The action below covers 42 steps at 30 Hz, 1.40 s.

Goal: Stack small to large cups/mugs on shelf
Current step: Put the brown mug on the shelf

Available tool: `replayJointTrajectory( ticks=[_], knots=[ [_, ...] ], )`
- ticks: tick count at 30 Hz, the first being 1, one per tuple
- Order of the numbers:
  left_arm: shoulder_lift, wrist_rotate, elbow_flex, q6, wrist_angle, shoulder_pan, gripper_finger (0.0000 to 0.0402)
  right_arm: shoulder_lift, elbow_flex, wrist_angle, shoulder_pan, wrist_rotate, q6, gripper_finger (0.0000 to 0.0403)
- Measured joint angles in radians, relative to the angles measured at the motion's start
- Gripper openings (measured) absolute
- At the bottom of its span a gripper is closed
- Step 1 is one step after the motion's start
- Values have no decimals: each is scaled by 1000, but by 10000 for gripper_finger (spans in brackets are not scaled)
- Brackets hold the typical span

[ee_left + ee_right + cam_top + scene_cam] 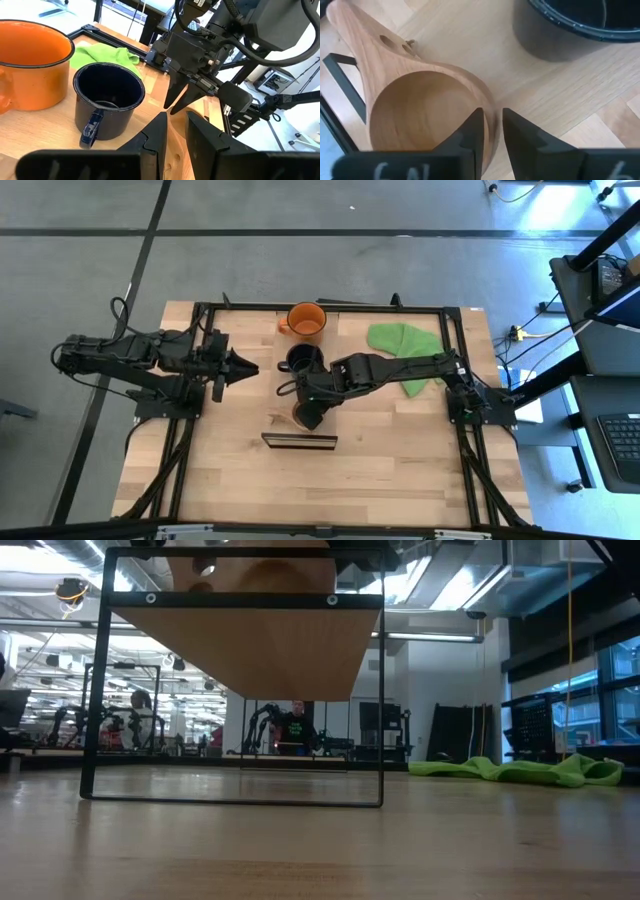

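Observation:
The shallow wooden cup (420, 110) is held by my right gripper (308, 418) at mid-table, over the near end of the shelf (300, 442). In the low view the cup (270, 570) shows above the shelf's plank (260, 640). The navy mug (300, 360) stands upright on the shelf, and the orange mug (305, 318) stands beyond it near the far edge. My left gripper (250, 367) hovers left of the navy mug with its fingers nearly together and empty. My right gripper holds the wooden cup by its rim (490, 107), on the side opposite the handle (370, 45). One finger (470, 135) is inside the bowl and one (520, 145) outside. The fingers slant down from the table's right. The cup is clear of the table, mouth up.
A crumpled green cloth (400, 340) lies at the far right of the table. A black frame (450, 310) runs round the table's edges. The shelf stands on thin black legs (382, 740) between mid-table and the far edge. People and other arms show in the room behind.

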Motion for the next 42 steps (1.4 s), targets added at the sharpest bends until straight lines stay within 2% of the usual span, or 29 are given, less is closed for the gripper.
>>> replayJointTrajectory(
  ticks=[8,12,25,35,42],
  knots=[
    [0,0,0,4,0,0,63,0,0,-2,0,-1,0,33],
    [0,0,0,5,-4,0,63,0,0,-1,0,0,0,25],
    [0,0,0,5,-39,0,63,0,-1,4,-29,30,-33,27],
    [0,-16,0,32,-37,4,63,0,0,10,-27,29,-87,60],
    [0,-16,0,32,-37,11,63,0,-1,10,-32,70,-83,64]
  ],
)
